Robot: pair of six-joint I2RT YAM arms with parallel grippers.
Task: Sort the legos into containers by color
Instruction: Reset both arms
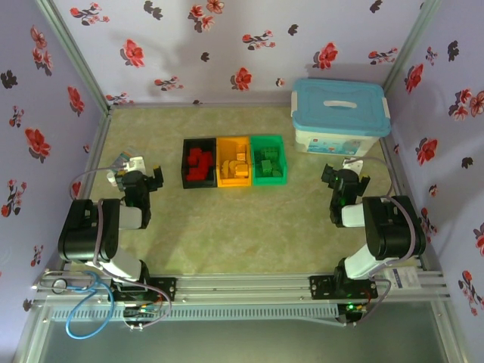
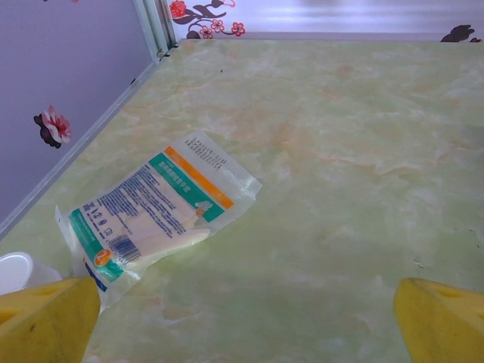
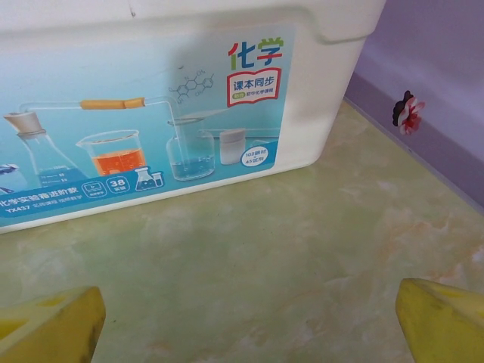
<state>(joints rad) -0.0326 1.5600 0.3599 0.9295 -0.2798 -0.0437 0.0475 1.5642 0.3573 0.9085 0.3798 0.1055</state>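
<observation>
On the marbled table (image 1: pixel 242 227), left gripper (image 1: pixel 150 175) and right gripper (image 1: pixel 344 174) are gaping wide, empty; the packet (image 2: pixel 159 215) just ahead of the left one is probably inviting a snag.

pale green table (image 1: pixel 227 227) carries black bin (image 1: pixel 198 184), orange bin (image 1: pixel 234 184), green bin (image 1: pixel 269 181), white box (image 1: pixel 340 138), packet (image 2: pixel 159 212).

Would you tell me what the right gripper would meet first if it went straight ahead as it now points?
The right gripper would probably meet the white box, at its labelled front wall, beyond a strip of table.
</observation>
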